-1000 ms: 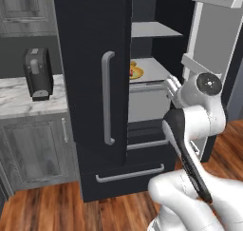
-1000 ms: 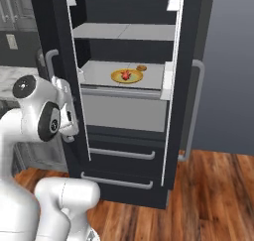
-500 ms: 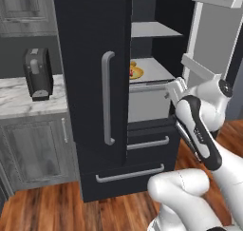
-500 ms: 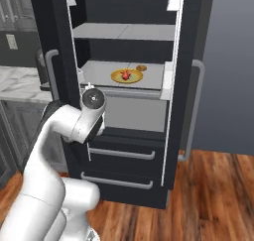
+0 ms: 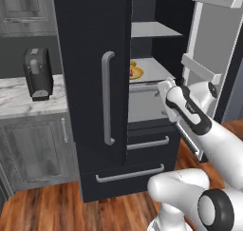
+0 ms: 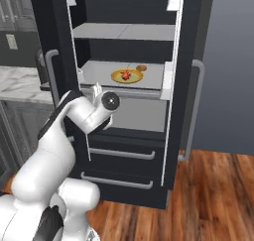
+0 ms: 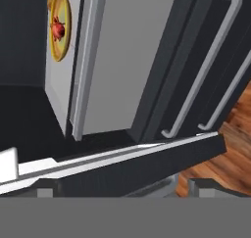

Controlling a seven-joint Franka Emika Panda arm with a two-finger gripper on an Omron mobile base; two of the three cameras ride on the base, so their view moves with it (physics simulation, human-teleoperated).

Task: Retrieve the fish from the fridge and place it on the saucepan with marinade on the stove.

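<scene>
Now fish (image 6: 126,75) on shelf, above open claw (image 7: 122,192).

Both base views flank the open fridge (image 6: 124,86); hand view looks close, rolled.

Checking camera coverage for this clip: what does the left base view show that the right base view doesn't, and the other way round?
Left base view alone: the whole of the dark coffee machine, and the outer face of the fridge's open left door.

Right base view alone: the whole yellow-rimmed plate in plain sight.

Both: the marble counter and grey cabinets, the black fridge with its doors open, the fish on the middle shelf, the drawers below, and the arm reaching toward the shelf.
</scene>
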